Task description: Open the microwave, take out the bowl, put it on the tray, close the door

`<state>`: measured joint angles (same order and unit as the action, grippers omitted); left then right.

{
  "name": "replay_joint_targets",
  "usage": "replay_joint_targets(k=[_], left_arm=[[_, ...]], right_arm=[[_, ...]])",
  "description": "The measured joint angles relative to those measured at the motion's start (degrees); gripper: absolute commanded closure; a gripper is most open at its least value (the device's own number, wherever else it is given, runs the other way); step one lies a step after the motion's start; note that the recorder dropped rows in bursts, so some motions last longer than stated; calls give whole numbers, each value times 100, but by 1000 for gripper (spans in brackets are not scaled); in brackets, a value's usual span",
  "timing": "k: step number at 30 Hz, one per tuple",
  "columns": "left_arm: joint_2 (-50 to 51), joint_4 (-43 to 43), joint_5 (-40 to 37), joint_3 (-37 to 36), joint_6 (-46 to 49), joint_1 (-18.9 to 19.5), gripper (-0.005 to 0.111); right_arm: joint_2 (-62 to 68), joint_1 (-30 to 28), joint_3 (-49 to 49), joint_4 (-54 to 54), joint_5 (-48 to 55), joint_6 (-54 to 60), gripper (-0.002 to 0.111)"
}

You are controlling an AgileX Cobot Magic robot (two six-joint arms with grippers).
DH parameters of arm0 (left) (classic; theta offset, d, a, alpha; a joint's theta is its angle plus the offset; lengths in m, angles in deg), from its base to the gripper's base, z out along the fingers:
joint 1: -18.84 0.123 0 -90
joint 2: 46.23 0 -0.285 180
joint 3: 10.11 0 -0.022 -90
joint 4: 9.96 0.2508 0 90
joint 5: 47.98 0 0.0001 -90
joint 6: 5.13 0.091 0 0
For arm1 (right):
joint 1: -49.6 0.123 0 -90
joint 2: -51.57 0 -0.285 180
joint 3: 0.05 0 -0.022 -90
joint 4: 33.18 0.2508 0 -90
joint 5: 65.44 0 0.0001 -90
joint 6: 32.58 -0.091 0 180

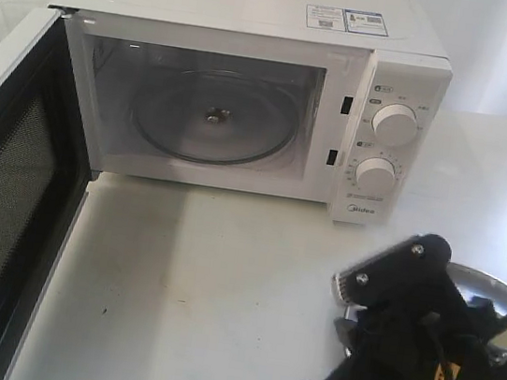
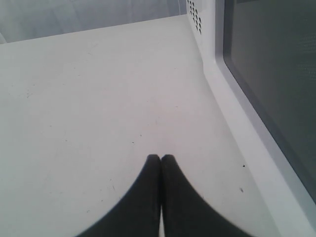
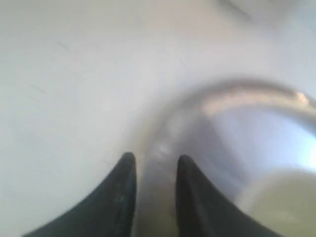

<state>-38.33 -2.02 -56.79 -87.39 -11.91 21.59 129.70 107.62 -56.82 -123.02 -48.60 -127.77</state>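
The white microwave stands at the back with its door swung wide to the left. Its cavity holds only the glass turntable. The silver tray lies at the front right, mostly covered by my right arm. My right gripper is open above the tray's rim, nothing between its fingers. A blurred cream round shape, apparently the bowl, sits inside the tray. My left gripper is shut on nothing, high over the table beside the door's window.
The white tabletop spreads in front of the microwave. The open door juts out over the table's left side. Two round knobs sit on the microwave's right panel.
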Motion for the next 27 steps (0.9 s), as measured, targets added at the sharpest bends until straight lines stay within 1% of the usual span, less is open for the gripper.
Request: replay_joint_targets(k=[1, 2, 3, 5, 7, 8, 9, 10, 14, 17, 21, 24, 27], left_arm=[[0, 0, 0, 0, 0, 0, 107], [0, 0, 0, 0, 0, 0, 107], [0, 0, 0, 0, 0, 0, 107], [0, 0, 0, 0, 0, 0, 107], [0, 0, 0, 0, 0, 0, 107], [0, 0, 0, 0, 0, 0, 107], [0, 0, 0, 0, 0, 0, 107], [0, 0, 0, 0, 0, 0, 107], [0, 0, 0, 0, 0, 0, 107], [0, 0, 0, 0, 0, 0, 107], [0, 0, 0, 0, 0, 0, 107], [0, 0, 0, 0, 0, 0, 107], [0, 0, 0, 0, 0, 0, 107]], right_arm=[[-382, 0, 242, -483, -864, -490, 108], [-585, 24, 419, -630, -1206, -576, 108], [-877, 23, 817, -793, -1684, -548, 108], [-1056, 23, 1450, -882, -2037, -260, 108], [-948, 23, 2115, -931, -2255, 53, 108], [-743, 23, 2651, -942, -2489, 229, 108], [-574, 23, 2940, -942, -2647, 343, 108], [-183, 23, 3477, -890, -2967, 618, 108], [906, 23, 4601, -128, -3542, 1339, 108], [1668, 23, 5374, 344, -4273, 1673, 108], [2566, 23, 6100, 573, -5882, 1768, 108], [3139, 37, 6429, 610, -6955, 1725, 108], [3595, 238, 6719, 614, -7478, 1725, 108]])
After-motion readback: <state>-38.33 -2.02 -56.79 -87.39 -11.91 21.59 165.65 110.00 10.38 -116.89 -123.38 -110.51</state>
